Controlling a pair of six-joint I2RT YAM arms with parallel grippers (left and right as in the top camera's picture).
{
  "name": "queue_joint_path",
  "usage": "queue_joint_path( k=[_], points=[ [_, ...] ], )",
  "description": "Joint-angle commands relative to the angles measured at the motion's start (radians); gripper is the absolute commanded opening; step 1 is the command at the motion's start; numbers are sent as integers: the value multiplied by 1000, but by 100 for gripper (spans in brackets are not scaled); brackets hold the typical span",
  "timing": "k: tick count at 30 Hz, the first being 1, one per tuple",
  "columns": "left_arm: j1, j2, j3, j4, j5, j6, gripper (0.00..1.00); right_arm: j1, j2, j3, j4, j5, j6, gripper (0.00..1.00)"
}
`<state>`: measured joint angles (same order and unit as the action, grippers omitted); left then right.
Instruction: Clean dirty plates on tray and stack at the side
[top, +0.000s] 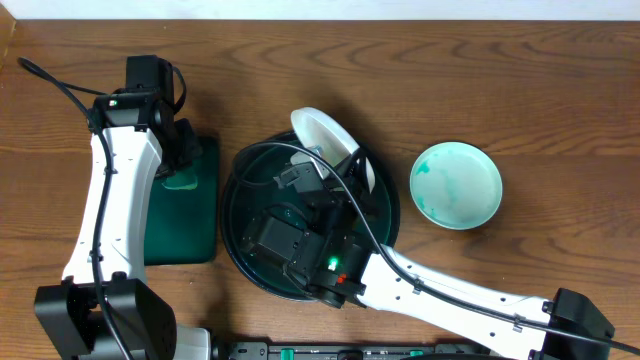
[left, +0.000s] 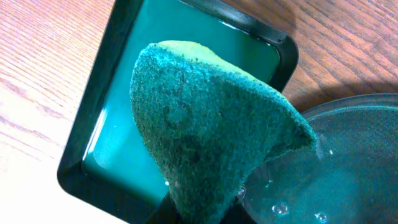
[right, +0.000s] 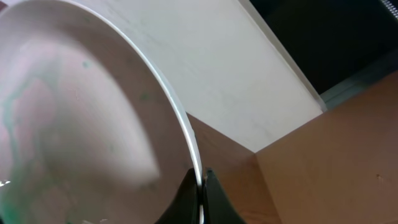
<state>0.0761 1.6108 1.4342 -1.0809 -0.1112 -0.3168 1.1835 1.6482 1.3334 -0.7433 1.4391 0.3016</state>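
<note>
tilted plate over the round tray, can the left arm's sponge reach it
Probably yes: the right claw holds the plate up by its rim, and nothing tall stands between it and the sponge.

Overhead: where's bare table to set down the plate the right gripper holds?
Bare table right of the smeared plate and along the far edge above it. Crowded: round tray under the right arm, small tray under the left arm.

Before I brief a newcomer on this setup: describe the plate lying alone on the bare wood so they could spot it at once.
Find the large round dark tray mid-table. Just beyond its right rim, on bare wood, lies a small white plate. Unlike the tilted plate in the right gripper above the tray, it lies flat, untouched, smeared teal-green.
</note>
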Motion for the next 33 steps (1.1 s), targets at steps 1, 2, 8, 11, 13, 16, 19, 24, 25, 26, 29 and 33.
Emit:
queue_joint_path(
  k=[1,2,8,11,13,16,19,24,25,26,29,33],
  points=[
    [1,5,-8,-3,-13,9,7,-16,-16,8,1,-76,-3,1],
    [1,5,-8,-3,-13,9,7,-35,-16,8,-1,-177,-3,1],
    [1,5,-8,-3,-13,9,7,-217,-11,7,-1,-805,88,1],
    [1,5,-8,-2,-13,8,7,-345,11,7,-1,-1128,167,1],
    [1,5,-8,-2,-13,8,7,-413,45,5,2,-1275,201,1],
    [1,5,-8,1,-13,8,7,-478,116,5,6,-1397,219,1],
    [2,5,-8,2,-13,8,7,-502,196,5,17,-1458,219,1],
    [2,5,-8,2,-13,9,7,-504,285,5,53,-1525,222,1],
    [1,5,-8,2,-13,9,7,-504,286,5,55,-1527,221,1],
    [1,5,-8,2,-13,9,7,-504,286,5,57,-1526,218,3],
    [2,5,-8,2,-13,9,7,-505,281,7,82,-1527,138,29],
    [1,5,-8,2,-13,8,8,-529,282,10,106,-1595,-41,66]
  ],
)
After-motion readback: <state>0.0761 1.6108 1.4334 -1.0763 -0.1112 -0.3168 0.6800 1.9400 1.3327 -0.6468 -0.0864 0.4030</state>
